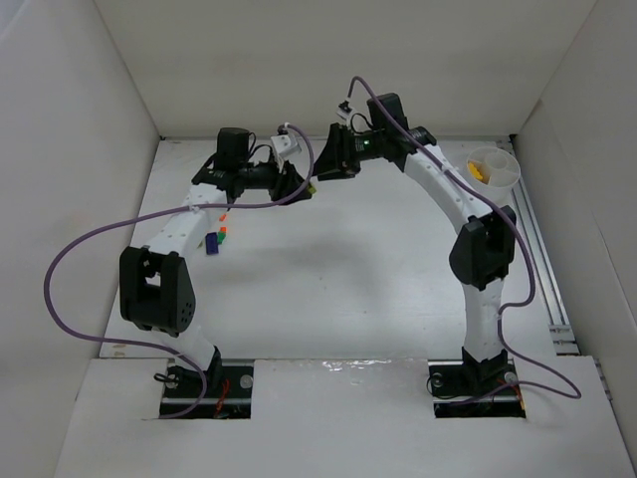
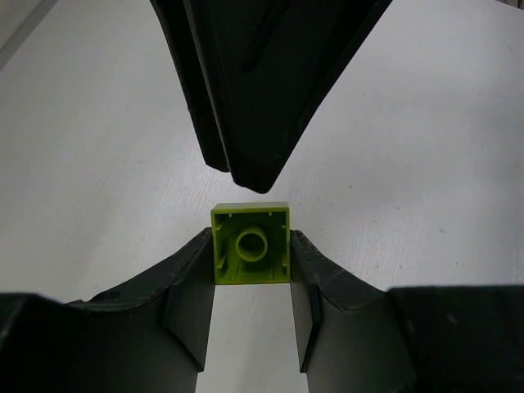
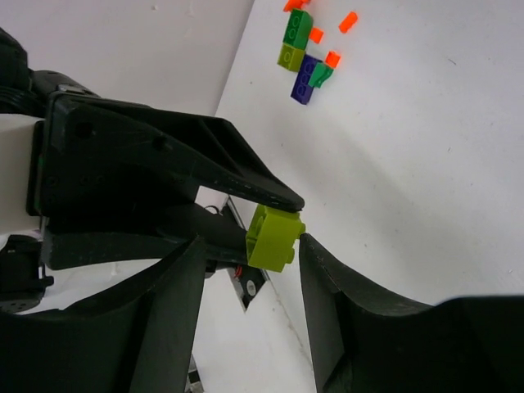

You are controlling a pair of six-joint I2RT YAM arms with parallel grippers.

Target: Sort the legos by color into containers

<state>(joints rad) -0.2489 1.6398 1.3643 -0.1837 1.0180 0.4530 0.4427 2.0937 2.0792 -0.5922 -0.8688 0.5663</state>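
My left gripper [image 1: 301, 186] is shut on a lime-green brick [image 2: 250, 244], which sits clamped between its two pads above the table. The brick also shows in the right wrist view [image 3: 274, 237]. My right gripper [image 3: 250, 241] faces the left one and is open, with its jaws still just short of the brick. In the top view the right gripper [image 1: 324, 171] meets the left at mid-back of the table. The white divided cup [image 1: 508, 179] stands at the far right with a yellow piece [image 1: 479, 173] inside.
Several loose bricks lie in a pile by the left arm [image 1: 217, 235]: dark blue [image 3: 304, 79], green [image 3: 297, 28], lime [image 3: 289, 56] and small orange ones [image 3: 349, 21]. White walls enclose the table on three sides. Purple cables loop off both arms.
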